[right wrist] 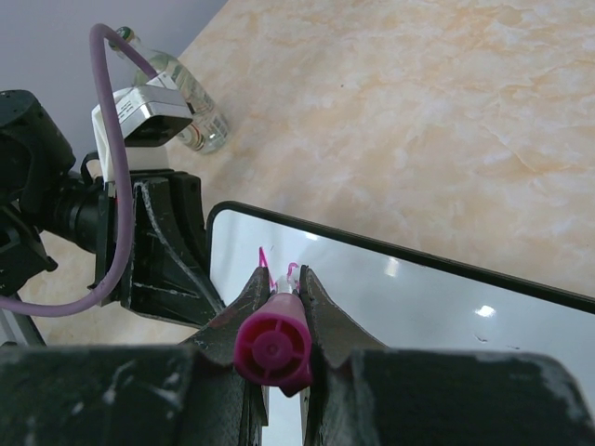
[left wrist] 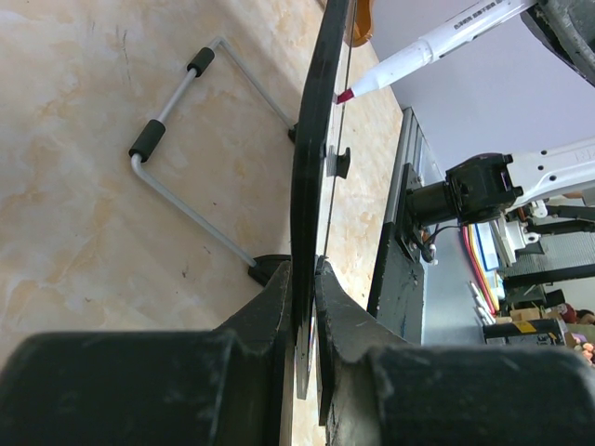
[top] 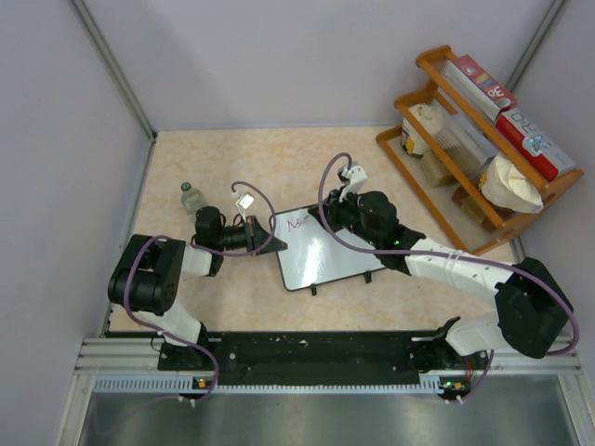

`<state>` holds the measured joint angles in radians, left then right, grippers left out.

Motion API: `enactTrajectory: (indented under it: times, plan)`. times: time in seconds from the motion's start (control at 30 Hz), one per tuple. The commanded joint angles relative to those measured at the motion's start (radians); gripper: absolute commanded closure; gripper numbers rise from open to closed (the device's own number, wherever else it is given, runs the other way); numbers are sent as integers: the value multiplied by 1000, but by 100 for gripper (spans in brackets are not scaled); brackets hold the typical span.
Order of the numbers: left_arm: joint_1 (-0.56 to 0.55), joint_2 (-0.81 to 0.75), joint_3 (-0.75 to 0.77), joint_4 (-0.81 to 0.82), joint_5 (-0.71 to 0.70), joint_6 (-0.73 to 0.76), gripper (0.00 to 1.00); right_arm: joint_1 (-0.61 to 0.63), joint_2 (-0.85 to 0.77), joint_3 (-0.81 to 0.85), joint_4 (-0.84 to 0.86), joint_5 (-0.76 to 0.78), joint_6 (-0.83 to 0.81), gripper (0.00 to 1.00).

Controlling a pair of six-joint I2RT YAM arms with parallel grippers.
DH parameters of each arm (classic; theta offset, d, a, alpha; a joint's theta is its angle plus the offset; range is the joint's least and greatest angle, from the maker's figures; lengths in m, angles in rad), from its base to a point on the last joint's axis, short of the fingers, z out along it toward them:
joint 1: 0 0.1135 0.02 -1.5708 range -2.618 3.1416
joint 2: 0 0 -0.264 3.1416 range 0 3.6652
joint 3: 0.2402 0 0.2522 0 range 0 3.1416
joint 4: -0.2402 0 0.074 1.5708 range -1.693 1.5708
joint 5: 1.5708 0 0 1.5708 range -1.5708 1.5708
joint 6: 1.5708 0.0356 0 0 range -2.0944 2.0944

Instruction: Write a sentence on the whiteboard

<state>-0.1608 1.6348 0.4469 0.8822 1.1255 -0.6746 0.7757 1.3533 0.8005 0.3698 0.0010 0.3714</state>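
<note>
Whiteboard [top: 330, 251], glossy, black-framed, in left pincer [left wrist: 305, 279]; right pincer [right wrist: 282, 279] grips pink-ended marker [right wrist: 271, 348]

The whiteboard [top: 330, 251] has a glossy white writing face that mirrors the overhead lights, set in a smooth black frame of plastic appearance. Its folding stand [left wrist: 177, 200] is bare grey metal wire fitted with matt black sleeves. The marker [left wrist: 446, 37] has a smooth white plastic barrel and a satin magenta end cap. The fingers of the left gripper [left wrist: 302, 279] and the right gripper [right wrist: 282, 279] are matt black, scuffed and flecked with pale wear marks. The tabletop [top: 232, 158] is smooth and beige, stone-patterned, with a low sheen. The rack [top: 428, 63] is varnished orange-brown wood. The bottle [top: 191, 197] is clear and shiny.
</note>
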Motion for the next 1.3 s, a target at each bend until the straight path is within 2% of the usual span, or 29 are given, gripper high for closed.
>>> enactTrajectory:
  times: [0.0, 0.6, 1.0, 1.27]
  plan:
    - [1, 11, -10, 20, -7, 10, 100, -9, 10, 13, 1, -22, 12, 100]
    - [1, 13, -10, 23, -7, 9, 100, -9, -16, -34, -34, -6, 12, 100]
    - [1, 13, -10, 23, -7, 9, 100, -19, -54, -35, -60, 88, 9, 100]
    - [1, 11, -10, 23, -7, 9, 100, -29, -89, -12, -39, 31, 18, 100]
